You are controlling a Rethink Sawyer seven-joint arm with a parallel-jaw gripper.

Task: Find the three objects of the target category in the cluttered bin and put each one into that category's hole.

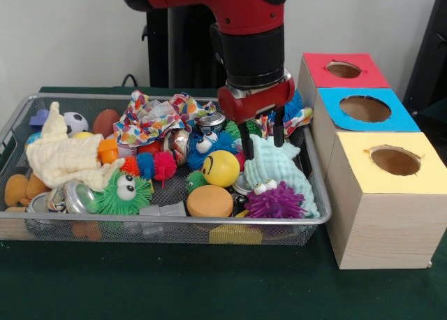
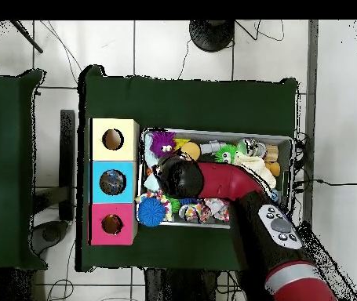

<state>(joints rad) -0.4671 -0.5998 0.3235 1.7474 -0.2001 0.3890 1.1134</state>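
The red and black arm [image 1: 241,26] comes down over the wire mesh bin [image 1: 28,105], which sits on the green desk [image 1: 174,281]. Its gripper [image 1: 262,140] hangs at about three o'clock in the bin in the front view. The two dark fingers [image 1: 246,142] stand apart, with nothing visible between them. They point down at a pale mint plush [image 1: 276,168] with a purple spiky ball [image 1: 274,200] at its six o'clock.

No tan-brown plush animal can be made out clearly in the clutter. Seen there are a cream cloth [image 1: 61,157] at nine o'clock, a green spiky ball with googly eyes [image 1: 124,192], a yellow smiley ball [image 1: 221,168], an orange disc [image 1: 209,201] and a bright polka-dot cloth [image 1: 157,116] at twelve o'clock.

Just beside the bin at three o'clock stand three wooden boxes in a row. The red-topped box [image 1: 318,72] lies farthest from the camera, and its round hole [image 1: 343,70] looks empty. The blue-topped box [image 1: 401,117] is in the middle and the yellow-topped box [image 1: 356,170] nearest.

In the overhead view the arm hides the gripper.
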